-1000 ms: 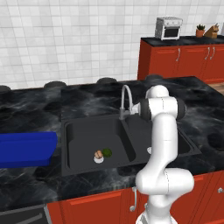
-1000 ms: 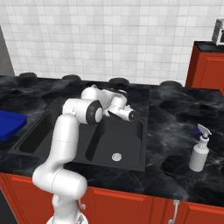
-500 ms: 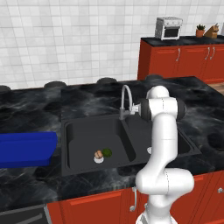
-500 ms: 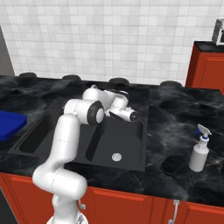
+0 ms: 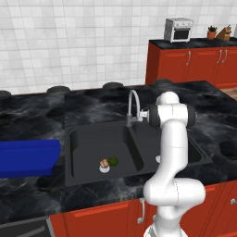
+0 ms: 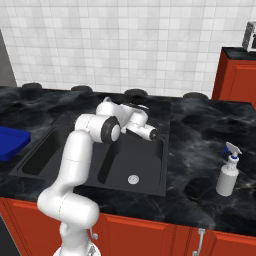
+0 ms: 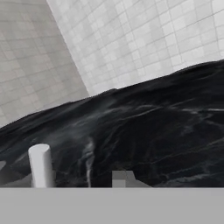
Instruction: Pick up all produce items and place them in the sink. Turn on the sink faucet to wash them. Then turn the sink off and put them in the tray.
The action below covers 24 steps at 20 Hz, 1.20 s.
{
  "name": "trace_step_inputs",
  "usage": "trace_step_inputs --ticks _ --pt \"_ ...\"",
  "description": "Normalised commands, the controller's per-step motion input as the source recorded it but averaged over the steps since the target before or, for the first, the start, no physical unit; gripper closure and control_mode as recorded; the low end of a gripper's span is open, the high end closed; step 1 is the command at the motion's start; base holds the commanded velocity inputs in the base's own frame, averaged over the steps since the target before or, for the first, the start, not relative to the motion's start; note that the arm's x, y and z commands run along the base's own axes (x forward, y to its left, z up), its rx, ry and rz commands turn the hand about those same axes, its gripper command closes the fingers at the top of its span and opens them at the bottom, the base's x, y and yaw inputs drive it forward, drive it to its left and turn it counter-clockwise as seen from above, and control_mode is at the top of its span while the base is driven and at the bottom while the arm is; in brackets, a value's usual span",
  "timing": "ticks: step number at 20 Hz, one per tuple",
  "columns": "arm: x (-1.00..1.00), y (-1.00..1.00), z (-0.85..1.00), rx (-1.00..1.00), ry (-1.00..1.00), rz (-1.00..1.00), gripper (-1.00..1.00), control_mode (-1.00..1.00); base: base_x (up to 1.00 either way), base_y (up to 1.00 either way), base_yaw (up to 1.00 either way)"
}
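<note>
The produce items, a tan lumpy piece [image 5: 104, 163] and a green ball [image 5: 113, 161], lie at centre frame in the sink's [image 5: 83, 139] left basin; the hand sits beside the faucet [image 5: 133, 106], so water-on seems next; whether the pincer is spread cannot be told.

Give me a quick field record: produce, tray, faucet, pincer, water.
produce: tan-brown piece and dark green ball side by side at the left basin's drain in the sink
tray: blue tray on the counter left of the sink, nothing seen in it
faucet: faucet between the basins
pincer: pincer beside the faucet, holding nothing visible
water: none visible
</note>
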Motion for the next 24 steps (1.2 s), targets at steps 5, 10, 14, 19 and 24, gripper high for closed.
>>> trace_step_inputs --ticks 5,10,14,19,24 --pt "0.02 -0.69 -0.24 0.09 0.05 -0.01 1.00 -1.00 0.00 0.00 0.00" --pt "0.02 -0.53 -0.18 0.08 0.05 -0.02 1.00 -1.00 0.00 0.00 0.00" --pt "0.00 -0.12 0.00 0.01 0.00 0.00 1.00 -1.00 0.00 0.00 0.00" --pt "0.01 0.00 0.00 0.00 -0.01 0.03 1.00 -1.00 0.00 0.00 0.00" --pt "0.01 0.05 0.11 -0.01 -0.08 0.14 1.00 -1.00 0.00 0.00 0.00"
